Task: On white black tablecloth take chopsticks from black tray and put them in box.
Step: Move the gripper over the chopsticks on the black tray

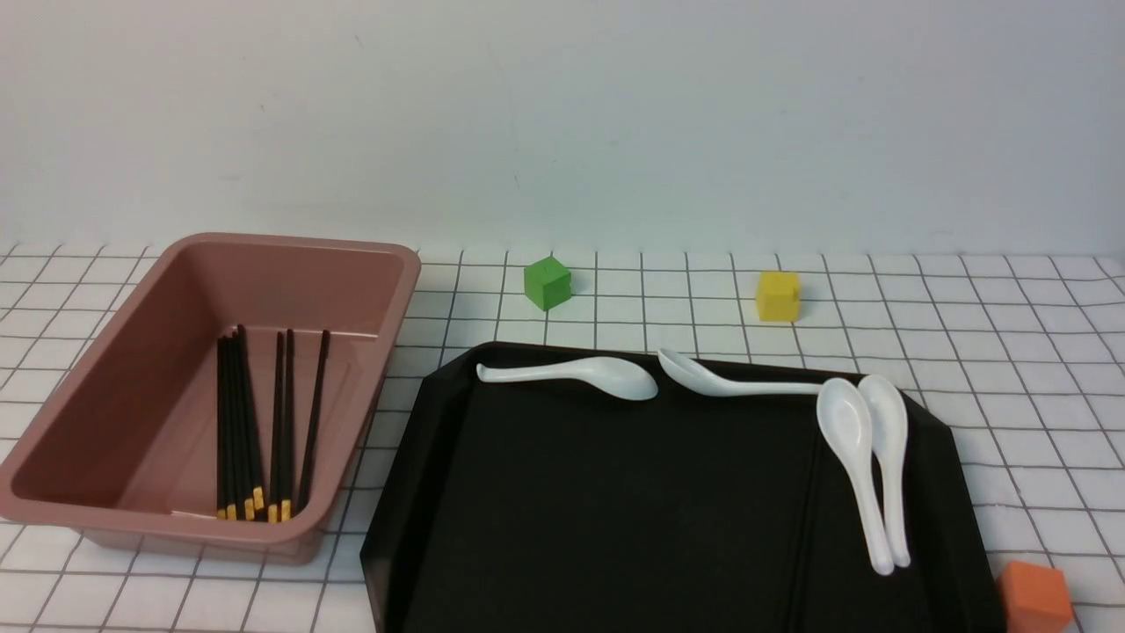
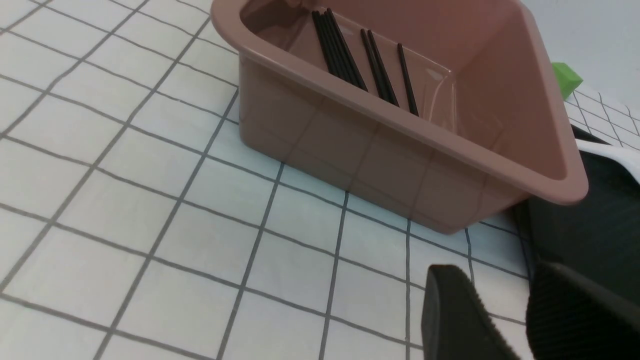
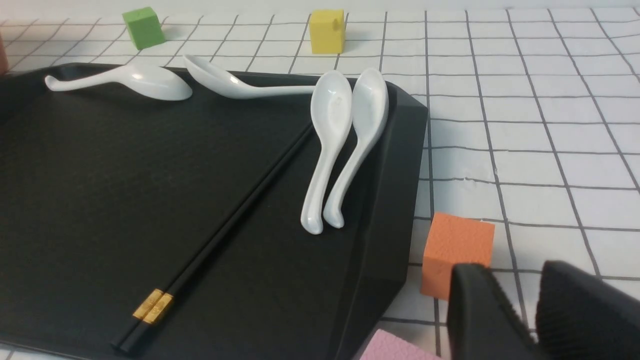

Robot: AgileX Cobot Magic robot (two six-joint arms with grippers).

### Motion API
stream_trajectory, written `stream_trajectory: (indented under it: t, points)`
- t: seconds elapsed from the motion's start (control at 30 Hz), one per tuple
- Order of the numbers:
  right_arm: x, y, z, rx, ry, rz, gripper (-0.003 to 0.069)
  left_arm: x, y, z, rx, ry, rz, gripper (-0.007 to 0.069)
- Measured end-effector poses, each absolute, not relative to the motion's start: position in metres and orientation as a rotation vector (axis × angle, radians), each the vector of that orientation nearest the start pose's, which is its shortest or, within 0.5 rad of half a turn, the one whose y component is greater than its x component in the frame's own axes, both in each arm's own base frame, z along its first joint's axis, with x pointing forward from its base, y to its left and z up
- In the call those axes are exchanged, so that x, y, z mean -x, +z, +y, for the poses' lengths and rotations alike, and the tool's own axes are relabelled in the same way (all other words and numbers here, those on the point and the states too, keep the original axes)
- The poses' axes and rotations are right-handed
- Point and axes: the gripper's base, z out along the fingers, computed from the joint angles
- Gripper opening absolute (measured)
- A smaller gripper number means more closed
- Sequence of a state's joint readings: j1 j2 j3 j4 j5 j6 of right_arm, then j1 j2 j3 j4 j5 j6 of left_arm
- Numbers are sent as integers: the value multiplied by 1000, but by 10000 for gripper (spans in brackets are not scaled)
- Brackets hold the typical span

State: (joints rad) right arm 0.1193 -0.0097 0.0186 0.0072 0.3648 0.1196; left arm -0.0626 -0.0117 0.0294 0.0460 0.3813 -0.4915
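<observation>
We have two dark chopsticks (image 3: pixel 220 240) lying side by side in the black tray (image 3: pixel 250 280), just left of the pair of spoons (image 3: pixel 330 117), and these look like the ones to fetch next. Their long axis runs near to far, with the gold bands at the near end. Our right fingers (image 3: pixel 492 310) stand a little apart with nothing between them, out by the orange block (image 3: pixel 457 255), beyond the tray's right rim, so the chopsticks lie to their left. Our left fingers (image 2: pixel 482 305) are also slightly parted and empty, near the pinkish-brown bin (image 1: pixel 206 519), left of the tray. We judge the right arm nearer, and it probably needs to travel left over the rim and close across the sticks' narrow width, keeping off the spoons.
</observation>
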Motion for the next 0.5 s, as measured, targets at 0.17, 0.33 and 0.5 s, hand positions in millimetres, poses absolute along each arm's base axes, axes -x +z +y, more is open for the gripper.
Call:
stream_trajectory:
  t: [0.17,0.33,0.5]
  points:
    - [-52,175,7,-5,173,1861,208,-52,170,-2,375,-334,1858,238]
    - [-52,175,7,-18,194,1854,211,-52,170,-2,375,-334,1858,238]
    - [-52,179,16,-313,567,1807,212,-52,170,-2,375,-334,1858,238]
